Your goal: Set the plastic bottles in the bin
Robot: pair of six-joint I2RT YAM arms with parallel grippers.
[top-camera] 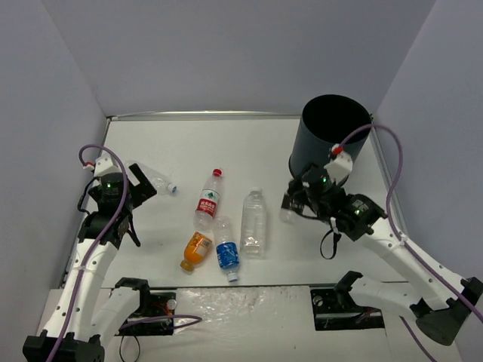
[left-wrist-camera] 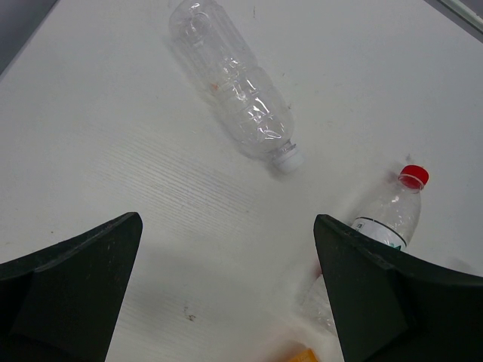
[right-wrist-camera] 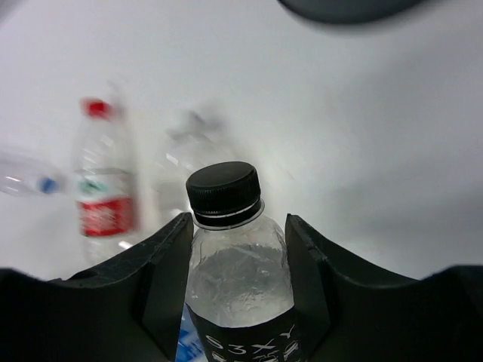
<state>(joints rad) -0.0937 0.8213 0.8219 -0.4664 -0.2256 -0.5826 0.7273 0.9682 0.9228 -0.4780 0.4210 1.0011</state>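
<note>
My right gripper (right-wrist-camera: 235, 249) is shut on the small black-labelled bottle (right-wrist-camera: 238, 279), its black cap standing up between the fingers; from above this gripper (top-camera: 294, 204) sits just in front of the bin (top-camera: 336, 139), a tall dark bucket. My left gripper (left-wrist-camera: 228, 226) is open over bare table, a little short of the small clear white-capped bottle (left-wrist-camera: 234, 87). On the table's middle lie the red-labelled bottle (top-camera: 209, 200), the large clear bottle (top-camera: 254, 221), the orange-filled bottle (top-camera: 197, 250) and the blue-labelled bottle (top-camera: 226, 257).
Grey walls close in the white table (top-camera: 189, 143) on the left, back and right. The bin stands at the back right corner. A purple cable (top-camera: 389, 181) loops from the right arm beside the bin.
</note>
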